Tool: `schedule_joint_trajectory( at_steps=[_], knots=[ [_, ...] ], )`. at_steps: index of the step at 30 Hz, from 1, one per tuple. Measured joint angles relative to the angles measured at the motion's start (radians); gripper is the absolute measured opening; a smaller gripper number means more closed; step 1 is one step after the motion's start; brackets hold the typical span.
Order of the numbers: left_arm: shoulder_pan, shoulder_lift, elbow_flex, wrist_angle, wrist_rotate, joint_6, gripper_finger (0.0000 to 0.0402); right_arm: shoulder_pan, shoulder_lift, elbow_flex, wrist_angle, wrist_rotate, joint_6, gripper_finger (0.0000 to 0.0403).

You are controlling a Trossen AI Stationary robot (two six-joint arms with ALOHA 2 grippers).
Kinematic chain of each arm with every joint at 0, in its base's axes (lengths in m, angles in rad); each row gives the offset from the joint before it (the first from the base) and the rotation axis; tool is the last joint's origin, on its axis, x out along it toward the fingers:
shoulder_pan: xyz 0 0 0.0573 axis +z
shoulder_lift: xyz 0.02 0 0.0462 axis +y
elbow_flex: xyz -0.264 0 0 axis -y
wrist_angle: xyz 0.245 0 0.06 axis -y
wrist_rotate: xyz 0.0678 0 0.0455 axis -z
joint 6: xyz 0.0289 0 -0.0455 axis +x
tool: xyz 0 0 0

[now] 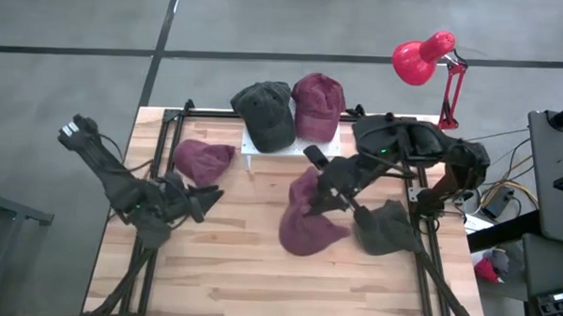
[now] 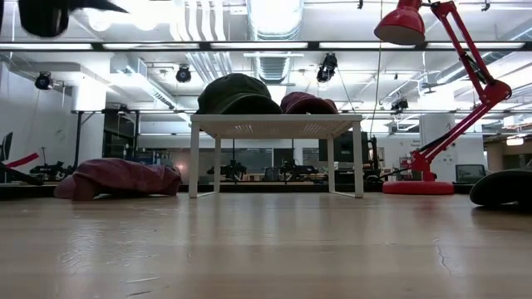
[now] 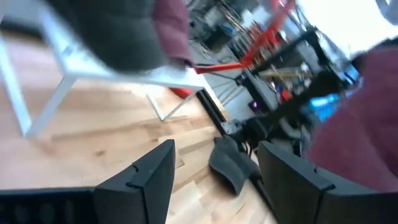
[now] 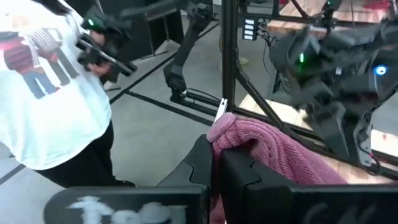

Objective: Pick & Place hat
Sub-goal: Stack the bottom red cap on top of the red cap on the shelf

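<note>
My right gripper (image 1: 320, 185) is over the table's middle, shut on a maroon hat (image 1: 307, 225) that hangs below it. The low view shows nothing of this hat on the tabletop. My left gripper (image 1: 210, 199) stands open at the table's left, with nothing between its fingers (image 3: 155, 177). Just beyond it another maroon hat (image 1: 202, 160) lies on the wood. A dark hat (image 1: 387, 227) lies at the table's right. A small white stand (image 1: 254, 150) at the back bears a dark hat (image 1: 264, 110) and a maroon hat (image 1: 318, 103). My right gripper pinches a rolled edge of the maroon hat's cloth (image 4: 233, 127) between its two fingers (image 4: 199, 162). The fingers come from the table's right, slanting down. The rest of the hat (image 1: 302, 234) hangs slack below them, lifted clear of the table.
A red desk lamp (image 1: 426, 60) stands at the back right corner. A black frame (image 1: 165, 126) runs along the table's edges. In the right wrist view a person in a white shirt (image 4: 50, 106) stands beyond the table.
</note>
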Motion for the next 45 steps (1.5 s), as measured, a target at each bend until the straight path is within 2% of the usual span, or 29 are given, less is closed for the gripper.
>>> schedule_joint_trajectory(
  at_steps=[3,7,14,19,22,28,31,34,37,40,45],
  knots=[
    [0.011,0.012,-0.062,0.049,0.007,-0.115,0.0223,0.000,-0.012,0.000,-0.001,0.000,-0.001,0.0008],
    [0.012,0.029,-0.143,0.195,0.024,-0.162,0.0223,-0.001,-0.013,0.000,-0.005,0.001,-0.001,0.0008],
    [0.013,0.043,-0.258,0.467,0.122,-0.176,0.0223,-0.001,-0.013,-0.001,-0.009,0.000,0.002,0.0008],
    [0.013,0.043,-0.313,0.683,0.112,-0.120,0.0223,-0.001,-0.013,-0.001,-0.007,0.000,0.015,0.0008],
    [0.011,0.043,-0.323,0.709,0.122,-0.085,0.0223,0.002,-0.008,-0.001,0.006,0.000,0.019,0.0008],
    [0.007,0.061,-0.333,0.740,0.274,-0.188,0.0223,0.002,-0.007,-0.002,0.007,-0.001,0.027,0.0008],
    [0.015,0.082,-0.334,0.862,0.289,-0.082,0.0223,0.005,-0.007,-0.002,0.007,-0.001,0.025,0.0008],
    [0.037,0.108,-0.334,1.055,0.332,0.115,0.0223,0.010,-0.001,-0.002,0.016,-0.004,0.022,0.0008],
    [0.084,0.133,-0.333,1.264,0.483,0.298,0.0223,0.013,0.005,-0.004,0.025,-0.005,0.015,0.0008],
    [0.131,0.168,-0.312,1.361,0.629,0.324,0.0223,0.013,0.007,-0.003,0.027,-0.006,0.016,0.0008],
    [0.141,0.253,-0.241,1.354,0.674,0.301,0.0223,0.022,0.008,-0.003,0.047,-0.006,0.018,0.0008]
  ],
)
